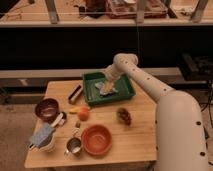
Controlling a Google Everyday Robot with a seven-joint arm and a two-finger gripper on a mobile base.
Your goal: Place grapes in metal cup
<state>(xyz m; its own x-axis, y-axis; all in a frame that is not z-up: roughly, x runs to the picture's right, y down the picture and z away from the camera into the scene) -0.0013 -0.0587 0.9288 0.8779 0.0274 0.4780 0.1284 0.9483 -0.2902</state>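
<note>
Your gripper (pixel 106 84) hangs over the green tray (pixel 125 92) at the worktop's far edge; whether it is grasping anything, I cannot tell. The grapes (pixel 123 116) lie on bare wood toward the right edge as the camera sees it, well apart from the metal cup (pixel 73 146) near the front-left corner. Come down on the bunch from above and take it around its middle. The orange bowl (pixel 96 139) sits just beside the cup, so aim carefully.
</note>
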